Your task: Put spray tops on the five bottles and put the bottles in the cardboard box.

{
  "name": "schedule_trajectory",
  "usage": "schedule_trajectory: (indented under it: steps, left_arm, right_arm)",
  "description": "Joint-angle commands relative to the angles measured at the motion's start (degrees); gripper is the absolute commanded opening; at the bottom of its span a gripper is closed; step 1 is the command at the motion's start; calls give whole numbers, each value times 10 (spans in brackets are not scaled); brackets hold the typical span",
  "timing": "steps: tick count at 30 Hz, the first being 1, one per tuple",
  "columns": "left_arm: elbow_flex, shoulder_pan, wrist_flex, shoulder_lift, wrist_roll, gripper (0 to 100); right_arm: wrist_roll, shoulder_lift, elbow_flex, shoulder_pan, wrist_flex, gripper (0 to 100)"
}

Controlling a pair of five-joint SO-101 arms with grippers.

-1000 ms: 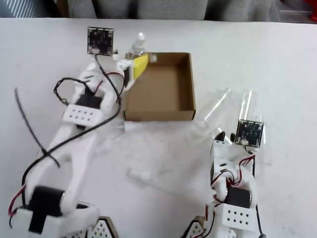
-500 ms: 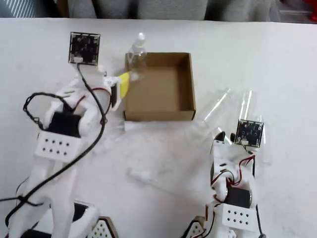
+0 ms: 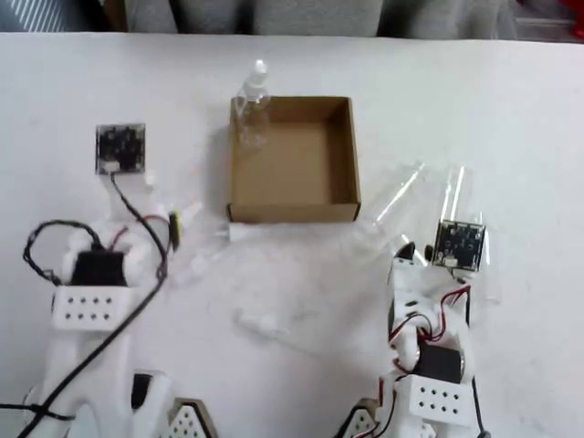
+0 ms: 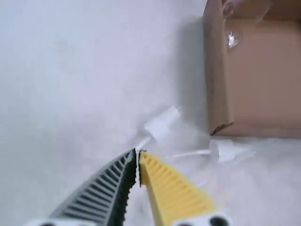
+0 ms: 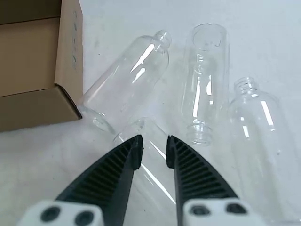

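Observation:
A clear bottle (image 3: 252,99) with a white spray top stands in the far left corner of the cardboard box (image 3: 339,155). My left gripper (image 4: 137,156) is shut and holds nothing; it hovers over the table left of the box (image 4: 217,89), close to two loose spray tops (image 4: 162,125) (image 4: 221,150). Right of the box, my right gripper (image 5: 153,146) is open above one clear bottle (image 5: 143,132) lying on the table. Three more uncapped bottles (image 5: 127,80) (image 5: 204,77) (image 5: 256,122) lie just beyond it.
Another spray top (image 3: 260,321) lies on the table between the two arms. The left arm (image 3: 91,283) sits at the near left and the right arm (image 3: 429,356) at the near right. The white table (image 3: 474,100) is bare behind the box.
The left gripper let go of the capped bottle at the box's far left corner and drew back toward the near left, shutting. The right arm kept still.

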Motion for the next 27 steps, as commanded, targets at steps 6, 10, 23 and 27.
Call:
schedule_trajectory:
  steps: [6,10,23,27]
  left_arm:
    - [200,-58,-149,-80,2,25]
    - [227,-78,-149,-86,-34,27]
    - [245,-78,-149,-89,-91,24]
    - [245,-75,-149,-89,-91,26]
  right_arm:
    - [48,-7,-37,85,-36,67]
    - [85,0,-95,119,-25,67]
    - [154,320,-418,171,80,70]
    - [203,480,-514,172,140,70]
